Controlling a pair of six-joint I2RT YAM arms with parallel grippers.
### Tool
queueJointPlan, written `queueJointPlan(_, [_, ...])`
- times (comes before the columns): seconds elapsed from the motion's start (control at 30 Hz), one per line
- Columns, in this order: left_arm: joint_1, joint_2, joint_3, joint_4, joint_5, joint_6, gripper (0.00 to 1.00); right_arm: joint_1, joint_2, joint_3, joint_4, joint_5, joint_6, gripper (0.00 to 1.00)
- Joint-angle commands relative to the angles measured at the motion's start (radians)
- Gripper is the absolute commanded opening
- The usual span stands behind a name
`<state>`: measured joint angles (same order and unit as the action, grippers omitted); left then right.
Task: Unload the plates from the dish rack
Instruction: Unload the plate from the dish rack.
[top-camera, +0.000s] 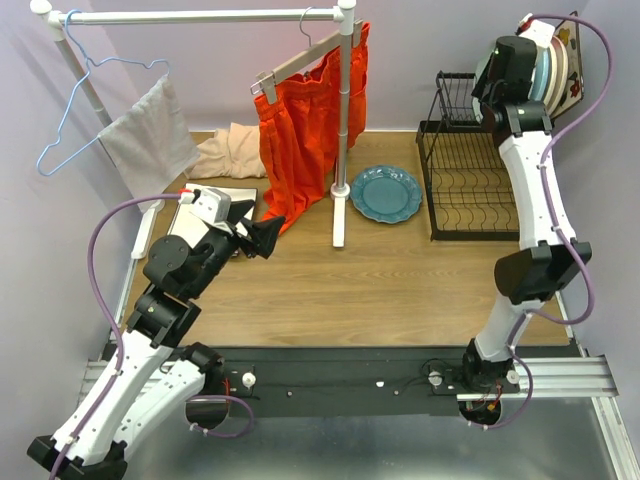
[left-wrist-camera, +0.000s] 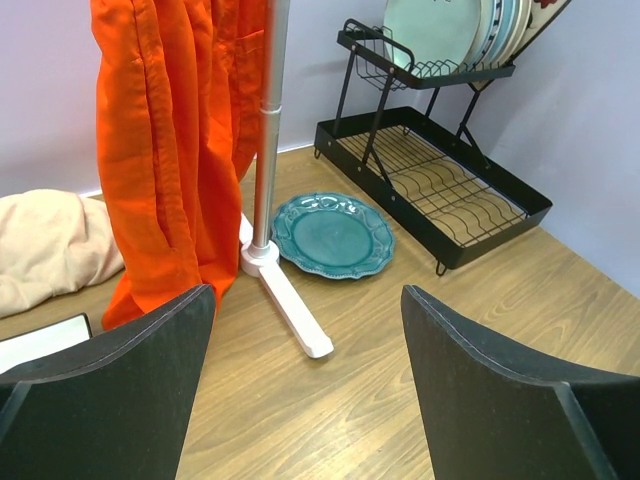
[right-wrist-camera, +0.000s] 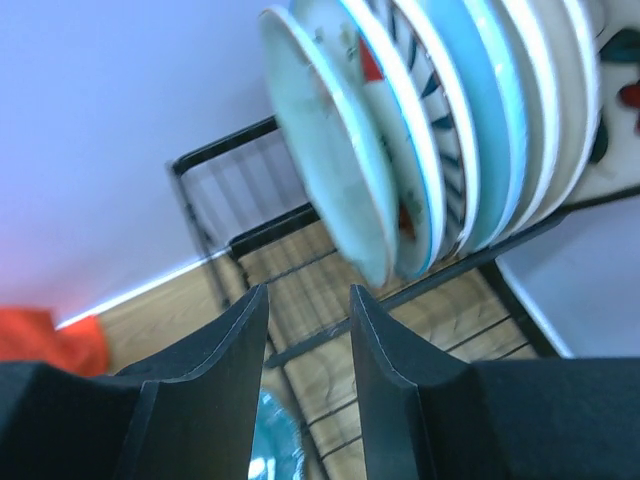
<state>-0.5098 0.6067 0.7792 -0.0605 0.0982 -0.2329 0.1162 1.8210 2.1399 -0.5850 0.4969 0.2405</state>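
Plates (right-wrist-camera: 440, 120): we counted a row standing on edge in the slotted upper shelf of the dish rack (top-camera: 465, 200), which sat at about 2 o'clock on the table (top-camera: 400, 290) in the top view. The foremost one was a pale mint plate (right-wrist-camera: 325, 140), leaning forward off the row. One teal plate (top-camera: 386, 193) lay flat on the table at 9 o'clock from the rack, just beside its base and apart from it.

Right gripper (right-wrist-camera: 308, 290): it hung just under the lower edge of the mint plate. Its fingers (right-wrist-camera: 215, 370) stood partly apart, with rack wire showing through the gap and nothing held. We could not tell whether a fingertip touched the plate's rim.

Left gripper (left-wrist-camera: 308, 292): it was at 9 o'clock on the table, well apart from the rack. Its jaws were spread wide and empty, facing the teal plate.

An orange garment (top-camera: 295, 140) hung on the white clothes rail (top-camera: 340, 150), at 10 o'clock from the teal plate.
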Motion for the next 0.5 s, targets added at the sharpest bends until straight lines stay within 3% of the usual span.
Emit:
queueJointPlan(0.0, [0.005, -0.008, -0.005, 0.018, 0.017, 0.007, 0.84, -0.019, 0.090, 0.132, -0.018, 0.110, -0.133, 0.47])
queueJointPlan(0.47, [0.005, -0.010, -0.001, 0.011, -0.017, 0.014, 0.84, -0.046, 0.235, 0.249, 0.102, 0.121, -0.340, 0.46])
